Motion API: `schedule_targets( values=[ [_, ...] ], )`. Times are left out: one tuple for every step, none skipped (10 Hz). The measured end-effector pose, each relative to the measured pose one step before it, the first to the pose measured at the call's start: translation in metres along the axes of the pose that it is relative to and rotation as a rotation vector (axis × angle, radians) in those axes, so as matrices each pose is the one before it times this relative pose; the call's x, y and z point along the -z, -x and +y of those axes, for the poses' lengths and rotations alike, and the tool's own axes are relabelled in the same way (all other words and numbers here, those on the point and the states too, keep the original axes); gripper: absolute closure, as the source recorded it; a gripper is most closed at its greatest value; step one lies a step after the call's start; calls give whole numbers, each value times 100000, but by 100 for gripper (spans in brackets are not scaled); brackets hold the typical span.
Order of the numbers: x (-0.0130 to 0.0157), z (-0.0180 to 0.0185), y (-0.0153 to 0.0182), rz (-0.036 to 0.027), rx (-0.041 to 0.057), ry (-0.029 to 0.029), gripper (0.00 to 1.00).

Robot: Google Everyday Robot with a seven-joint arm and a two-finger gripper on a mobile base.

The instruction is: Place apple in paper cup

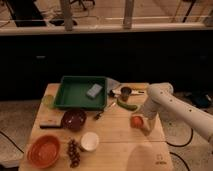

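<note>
End effector [141, 122] at apple [135, 121], near right table [120, 146] edge; cannot tell its grip. Risk: loose hold drops apple short of cup [90, 141].

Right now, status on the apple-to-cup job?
Gripper at the apple, right side of table. Apple not in the paper cup; cup stands left of it, near the front edge. Grapes sit right beside the cup, dark bowl behind it.

No writing is legible, not even the small mark [160, 160] on the table [117, 142]; the gripper [143, 124] is at the apple [135, 121]
</note>
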Motion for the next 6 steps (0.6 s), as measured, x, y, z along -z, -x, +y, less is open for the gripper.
schedule_targets(
  values=[
    [79,-43,378,-812,1741,-533,20],
    [23,-10,275,-457,1085,-302,23],
    [89,37,265,-312,959,-260,31],
    [49,-5,182,-159,661,-295,40],
    [42,-23,181,-65,628,-239,51],
    [53,2,116,29,323,-225,61]
  ],
)
